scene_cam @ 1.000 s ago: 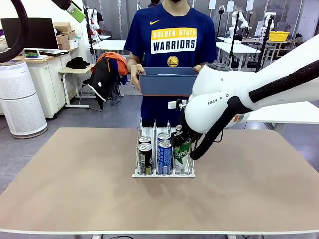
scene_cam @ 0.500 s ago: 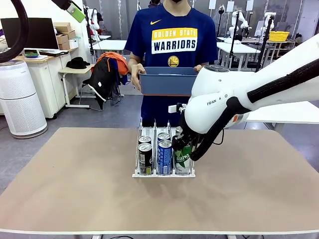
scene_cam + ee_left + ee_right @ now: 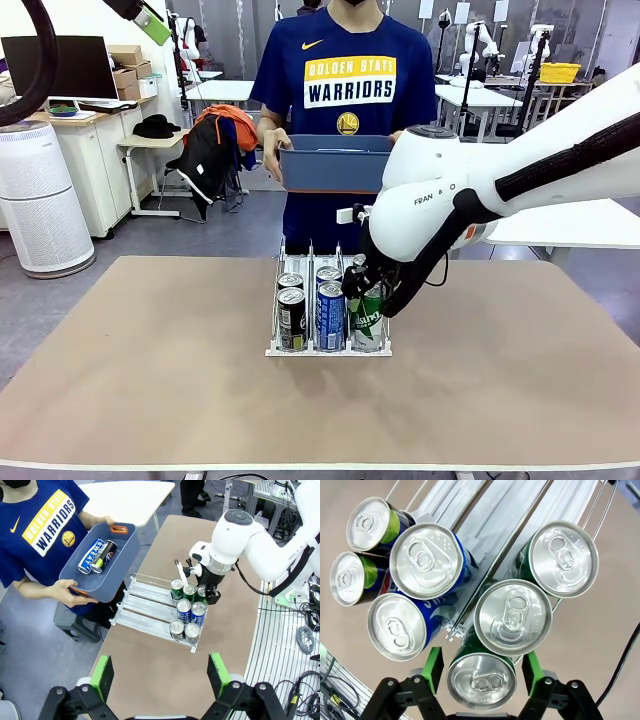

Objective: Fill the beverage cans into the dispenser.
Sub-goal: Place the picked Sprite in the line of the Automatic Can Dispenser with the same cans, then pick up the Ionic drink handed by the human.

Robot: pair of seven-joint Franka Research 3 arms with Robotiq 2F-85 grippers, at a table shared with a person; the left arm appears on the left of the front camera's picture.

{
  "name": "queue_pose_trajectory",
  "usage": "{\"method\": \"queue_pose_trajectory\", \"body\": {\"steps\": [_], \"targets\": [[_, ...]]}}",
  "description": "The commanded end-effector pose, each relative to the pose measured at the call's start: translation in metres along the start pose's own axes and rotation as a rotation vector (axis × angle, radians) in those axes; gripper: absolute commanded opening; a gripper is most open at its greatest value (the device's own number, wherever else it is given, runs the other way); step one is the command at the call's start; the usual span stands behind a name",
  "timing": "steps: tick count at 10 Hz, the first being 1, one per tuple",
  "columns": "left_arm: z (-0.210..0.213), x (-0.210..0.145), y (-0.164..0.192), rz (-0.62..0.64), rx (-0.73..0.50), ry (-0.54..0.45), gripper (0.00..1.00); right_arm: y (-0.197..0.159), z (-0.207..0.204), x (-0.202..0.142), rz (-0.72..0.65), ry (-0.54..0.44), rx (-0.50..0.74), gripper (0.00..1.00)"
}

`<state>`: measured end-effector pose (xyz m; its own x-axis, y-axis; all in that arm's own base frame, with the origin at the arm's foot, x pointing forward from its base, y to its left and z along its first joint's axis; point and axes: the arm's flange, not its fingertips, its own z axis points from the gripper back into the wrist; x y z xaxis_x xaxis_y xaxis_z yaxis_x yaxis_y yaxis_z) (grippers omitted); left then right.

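Observation:
The white wire dispenser (image 3: 328, 351) stands mid-table, with several beverage cans upright at the near end of its three lanes: black on the left (image 3: 291, 318), blue in the middle (image 3: 330, 315), green on the right (image 3: 367, 320). My right gripper (image 3: 362, 287) hangs over the front green can (image 3: 481, 680). Its green pads (image 3: 433, 667) flank the can's top with small gaps, so it is open. My left gripper (image 3: 160, 675) is open and empty, high above the table's left side. From there the dispenser (image 3: 145, 587) shows its bare far half.
A person at the far side holds a dark blue tub (image 3: 335, 165) at chest height. A blue can (image 3: 91, 562) and a black can (image 3: 103, 562) lie in the tub (image 3: 120, 545). Bare tabletop surrounds the rack.
The green can has gone from tilted in my right gripper to standing in the right lane. The right jaws have opened off it. The left arm has not moved.

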<state>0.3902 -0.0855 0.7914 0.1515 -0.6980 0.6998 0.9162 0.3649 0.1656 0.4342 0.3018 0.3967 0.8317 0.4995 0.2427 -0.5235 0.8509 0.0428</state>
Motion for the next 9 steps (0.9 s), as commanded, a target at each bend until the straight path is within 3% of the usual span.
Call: {"method": "queue_pose_trajectory", "body": {"steps": [1,5,6,9], "targets": [[-0.001,-0.001,-0.001,0.001,-0.005,0.002,1.0,0.0,0.02,-0.006,0.012,-0.009,0.008,1.0],[-0.001,-0.001,-0.001,0.001,-0.005,0.002,1.0,-0.004,0.042,-0.012,0.007,-0.061,0.064,1.0],[-0.001,-0.001,-0.001,0.001,-0.005,0.002,1.0,0.003,0.038,0.0,-0.012,-0.052,0.013,1.0],[-0.001,-0.001,-0.001,0.001,-0.005,0.002,1.0,0.003,0.038,0.0,-0.012,-0.052,0.013,1.0]]}}
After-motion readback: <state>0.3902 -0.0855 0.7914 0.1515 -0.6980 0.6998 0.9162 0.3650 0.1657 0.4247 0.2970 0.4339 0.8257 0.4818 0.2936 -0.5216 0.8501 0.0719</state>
